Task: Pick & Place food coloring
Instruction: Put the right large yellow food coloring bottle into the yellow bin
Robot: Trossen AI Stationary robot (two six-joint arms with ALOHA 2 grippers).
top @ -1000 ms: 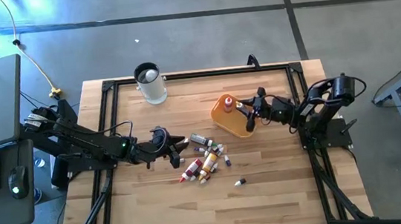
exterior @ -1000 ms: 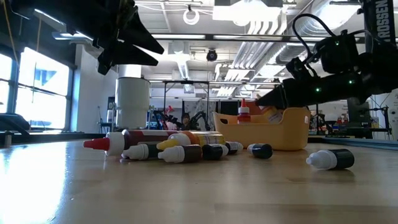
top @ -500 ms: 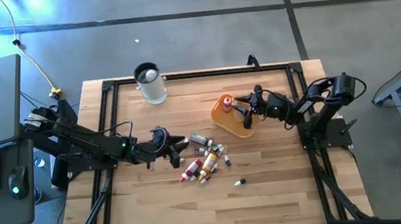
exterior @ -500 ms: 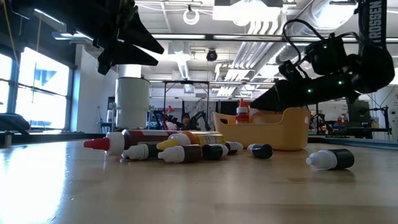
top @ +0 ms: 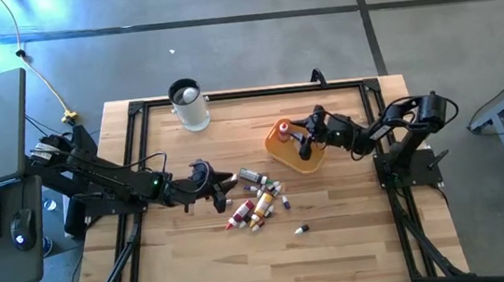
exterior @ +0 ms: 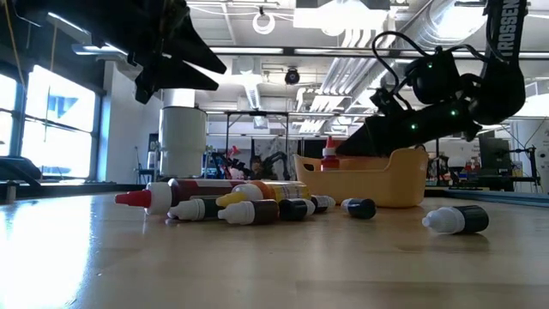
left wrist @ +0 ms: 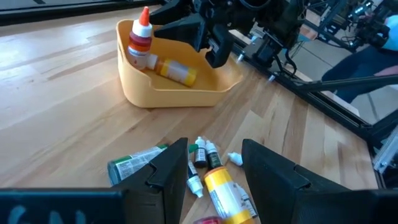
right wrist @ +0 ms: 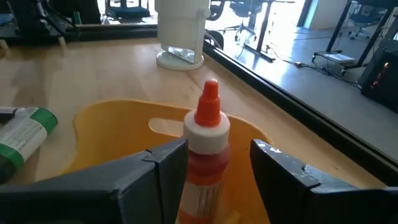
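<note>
Small white squeeze bottle with pointed red cap (right wrist: pixel 208 134): upright, cap up, long axis vertical, in the orange-yellow plastic tray (top: pixel 291 157), right of frame centre. Right gripper (top: pixel 309 137), fingers apart, close to it. Left gripper (left wrist: pixel 214 163), fingers apart, beside scattered bottles (top: pixel 260 202).

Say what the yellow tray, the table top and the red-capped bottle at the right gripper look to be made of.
Yellow tray: apparently moulded plastic, smooth, one even colour, rounded walls.
Table top: wood, pale boards with visible grain and seams, low sheen.
Red-capped bottle, upright between the right gripper fingers in the tray: probably soft plastic, white shoulder, pointed red cap, printed label.
</note>
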